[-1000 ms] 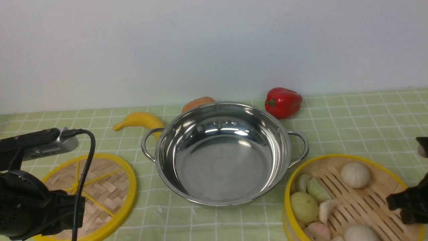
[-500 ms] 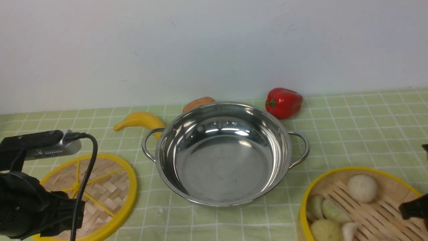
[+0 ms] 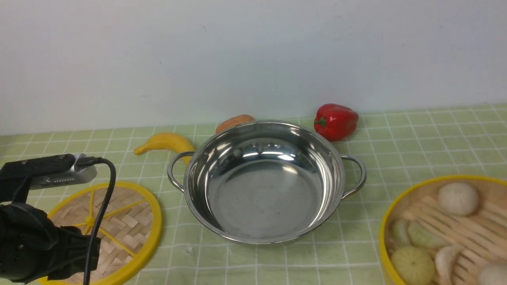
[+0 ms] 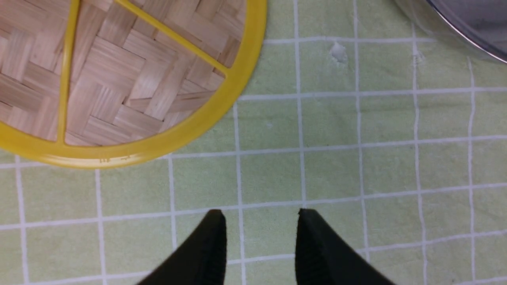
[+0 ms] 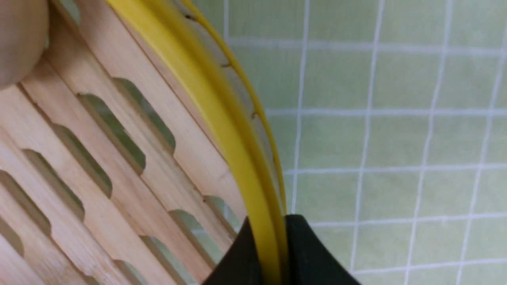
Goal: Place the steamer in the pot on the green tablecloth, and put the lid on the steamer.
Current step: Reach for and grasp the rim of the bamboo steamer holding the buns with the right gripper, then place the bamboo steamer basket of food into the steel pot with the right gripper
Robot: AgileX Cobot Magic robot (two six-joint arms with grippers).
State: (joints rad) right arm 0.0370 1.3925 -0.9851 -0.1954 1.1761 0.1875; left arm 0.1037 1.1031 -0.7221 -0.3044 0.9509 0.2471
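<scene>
On the left, we see the lid (image 3: 119, 221) lying flat on the green tablecloth (image 3: 416, 150), at eight o'clock from the pot (image 3: 261, 198). The left end effector (image 4: 260, 213) hovers just beside the lid's rim, jaws moderately apart and holding nothing. The pot sits empty in the middle. At its four o'clock, apart from its handle, is the steamer (image 3: 455, 233), buns inside, with the right end effector (image 5: 270, 221) pinched narrow on its yellow rim. We judge the coming move turns on this: the pot lies at the steamer's ten o'clock, and the right arm is nearer.
</scene>
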